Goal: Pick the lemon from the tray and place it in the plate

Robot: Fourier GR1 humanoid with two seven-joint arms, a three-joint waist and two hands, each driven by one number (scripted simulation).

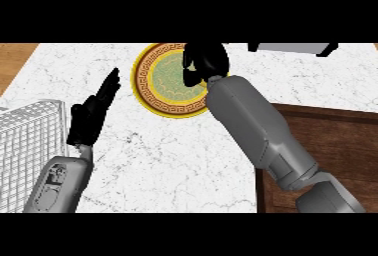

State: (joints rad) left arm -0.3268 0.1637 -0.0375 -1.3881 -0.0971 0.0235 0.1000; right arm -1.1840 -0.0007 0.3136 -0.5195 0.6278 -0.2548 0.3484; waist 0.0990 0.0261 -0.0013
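right hand point(204, 62) hung over the plate point(151, 80), fingers curled, presumably positioned for release; the lemon was hidden, so whether they held it could not be told. left hand point(92, 110) rested, fingers straight.

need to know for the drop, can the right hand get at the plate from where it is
Probably yes: the right hand already hangs over the plate, fingers curled, and nothing shows between them. The lemon itself cannot be seen.

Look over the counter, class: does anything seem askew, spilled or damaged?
Nothing stands out. The plate lies flat on the marble counter, unbroken, with no spill around it. The right hand is over the plate, fingers curled; the lemon is not visible. The left hand is open beside the wire rack.
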